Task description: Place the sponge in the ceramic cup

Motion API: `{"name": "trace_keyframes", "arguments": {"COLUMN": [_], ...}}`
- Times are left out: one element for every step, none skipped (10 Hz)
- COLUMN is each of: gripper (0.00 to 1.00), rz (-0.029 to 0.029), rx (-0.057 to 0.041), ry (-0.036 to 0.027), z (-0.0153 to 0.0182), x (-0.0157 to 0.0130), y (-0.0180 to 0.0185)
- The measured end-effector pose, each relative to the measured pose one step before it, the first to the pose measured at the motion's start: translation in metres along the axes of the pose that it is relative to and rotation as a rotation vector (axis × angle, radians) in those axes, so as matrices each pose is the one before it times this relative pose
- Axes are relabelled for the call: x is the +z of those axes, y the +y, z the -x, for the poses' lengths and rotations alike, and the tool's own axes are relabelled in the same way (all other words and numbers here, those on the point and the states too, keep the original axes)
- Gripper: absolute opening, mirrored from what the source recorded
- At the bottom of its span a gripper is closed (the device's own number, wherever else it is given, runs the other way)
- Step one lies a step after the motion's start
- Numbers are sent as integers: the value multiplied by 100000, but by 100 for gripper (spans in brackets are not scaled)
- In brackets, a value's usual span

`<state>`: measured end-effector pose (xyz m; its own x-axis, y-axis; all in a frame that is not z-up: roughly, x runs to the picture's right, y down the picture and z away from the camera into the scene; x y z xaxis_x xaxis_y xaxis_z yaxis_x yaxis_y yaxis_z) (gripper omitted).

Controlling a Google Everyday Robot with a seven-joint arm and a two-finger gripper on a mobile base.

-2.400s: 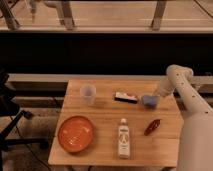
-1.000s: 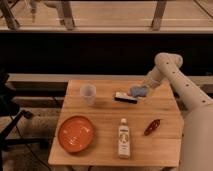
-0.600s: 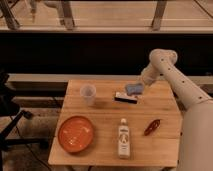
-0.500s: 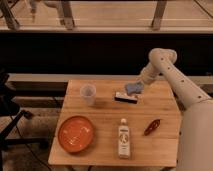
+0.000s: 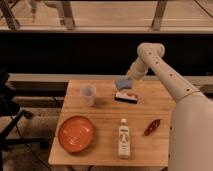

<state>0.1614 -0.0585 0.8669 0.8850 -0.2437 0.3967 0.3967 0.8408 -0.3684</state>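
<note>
The light-blue sponge (image 5: 122, 83) hangs above the back of the wooden table (image 5: 107, 125), held in my gripper (image 5: 126, 81), which is shut on it. It sits just over the black-and-white block (image 5: 126, 97). The pale ceramic cup (image 5: 88, 94) stands upright to the left of the sponge, about a cup's width and a half away, with nothing visible inside. My white arm (image 5: 160, 70) reaches in from the right.
An orange plate (image 5: 76, 133) lies at the front left. A white bottle (image 5: 123, 138) lies near the front edge, and a red object (image 5: 152, 126) rests at the right. A dark ledge and railing run behind the table.
My gripper has carried the sponge leftward from the table's right edge, to above the block, closer to the cup. The other objects have stayed put.
</note>
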Motion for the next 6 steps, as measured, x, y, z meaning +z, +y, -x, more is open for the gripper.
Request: {"name": "trace_keyframes", "arguments": {"gripper": [0,0,0,0,0,0], "rz": [388,348,-168,-834,-880,-340], "rx": [-745,-938,-1187,-1675,-1874,-773], "ry": [73,153,276,239,158,52], "z": [124,423,773,1774,1780,575], "x": [-200,-241,-219,-568,-686,-298], "y": [-183,-86,-486,-1294,-1424,-531]}}
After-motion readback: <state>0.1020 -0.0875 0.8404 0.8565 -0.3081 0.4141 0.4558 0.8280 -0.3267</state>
